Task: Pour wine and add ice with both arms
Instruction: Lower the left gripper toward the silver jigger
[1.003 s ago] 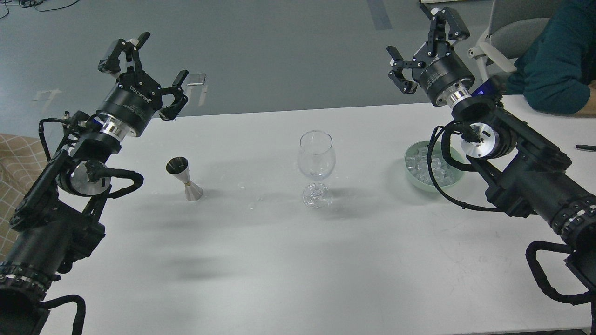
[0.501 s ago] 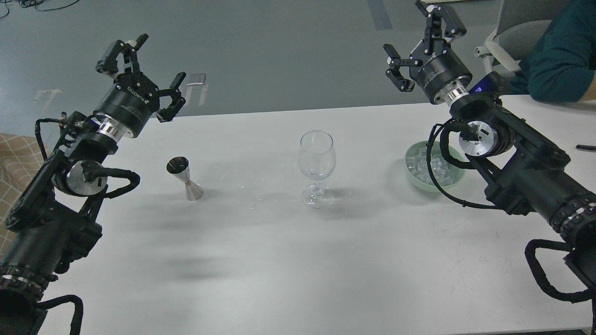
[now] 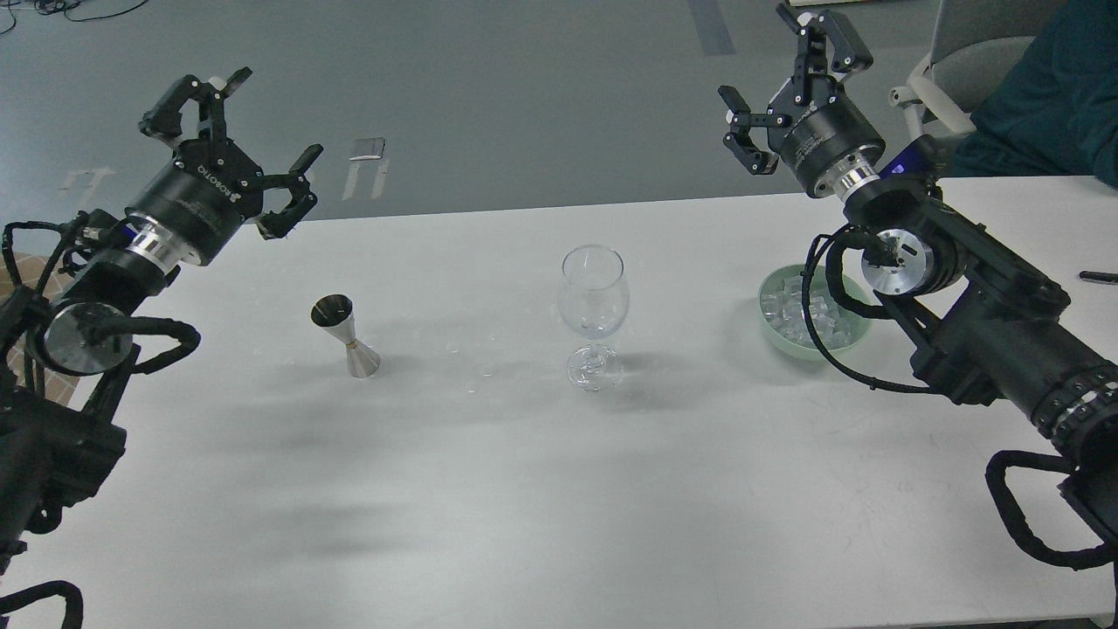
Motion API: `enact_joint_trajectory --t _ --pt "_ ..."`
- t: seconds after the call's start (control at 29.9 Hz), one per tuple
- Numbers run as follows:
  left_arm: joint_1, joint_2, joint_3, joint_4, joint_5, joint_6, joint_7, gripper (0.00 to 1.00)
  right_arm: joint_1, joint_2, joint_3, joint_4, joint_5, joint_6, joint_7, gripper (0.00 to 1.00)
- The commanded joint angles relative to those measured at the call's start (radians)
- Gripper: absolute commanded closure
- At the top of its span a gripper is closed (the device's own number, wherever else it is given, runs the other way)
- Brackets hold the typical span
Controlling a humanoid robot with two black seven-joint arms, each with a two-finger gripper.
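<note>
Both pincers empty and spread wide, raised at the desk's far corners.

The ice lay in its green bowl, below the right pincer; the left pincer hung up-left of the upright jigger.

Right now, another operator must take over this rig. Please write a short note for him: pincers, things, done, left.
Left pincer: open, empty, raised above the table's far left edge.
Right pincer: open, empty, raised beyond the far edge, behind the bowl.
Jigger: upright on the table, left of centre.
Wine glass: upright at centre, looks empty.
Ice: all in the pale green bowl, right side.
Done: nothing visible; nothing grasped.
Left: pour the wine into the glass, then add ice.
</note>
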Motion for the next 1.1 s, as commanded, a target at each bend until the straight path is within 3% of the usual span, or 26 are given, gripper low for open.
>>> enact_joint_trajectory --t 0.0,0.17,0.27,0.43,0.5,0.8,1.07 --pt "0.110 0.089 -0.038 -0.118 -0.071 0.010 0.012 0.06 0.003 0.010 0.000 -0.001 -0.012 -0.002 0.000 0.00" --pt "0.323 0.120 -0.216 -0.254 -0.178 0.080 0.067 0.06 0.003 0.010 0.000 -0.003 -0.014 0.000 0.000 0.00" --pt "0.473 0.089 -0.353 -0.340 -0.197 0.119 0.125 0.06 0.004 0.012 -0.018 -0.004 -0.014 -0.002 0.000 0.00" --pt "0.670 -0.038 -0.500 -0.424 -0.198 0.117 0.177 0.06 0.003 0.027 -0.025 -0.011 -0.014 -0.005 0.000 0.00" --pt "0.719 -0.140 -0.543 -0.438 -0.198 0.123 0.222 0.06 0.003 0.032 -0.025 -0.014 -0.014 -0.005 -0.002 0.00" --pt "0.759 -0.346 -0.514 -0.450 -0.195 0.145 0.249 0.06 -0.005 0.035 -0.028 -0.017 -0.014 -0.005 -0.003 0.00" --pt "0.647 -0.455 -0.439 -0.380 -0.159 0.327 0.234 0.05 -0.005 0.029 -0.028 -0.017 -0.032 -0.022 -0.009 0.00"
